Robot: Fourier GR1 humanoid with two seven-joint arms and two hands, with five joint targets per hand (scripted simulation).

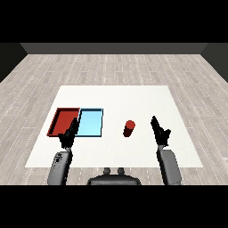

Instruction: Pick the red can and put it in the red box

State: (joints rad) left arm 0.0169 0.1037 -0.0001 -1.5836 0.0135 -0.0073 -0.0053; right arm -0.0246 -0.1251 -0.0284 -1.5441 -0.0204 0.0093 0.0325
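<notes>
The red can (129, 128) stands upright on the white table (133, 98), right of the two trays. The red tray (62, 121) lies at the left, with the light blue tray (91, 123) right beside it. My right hand (160, 132) hovers to the right of the can with straight fingers, apart from it and holding nothing. My left hand (69, 133) is raised over the near edge where the two trays meet, fingers relaxed and holding nothing.
Both grey forearms (60, 167) come in from the lower corners. The table's near edge runs just in front of the hands. Wooden floor surrounds the table.
</notes>
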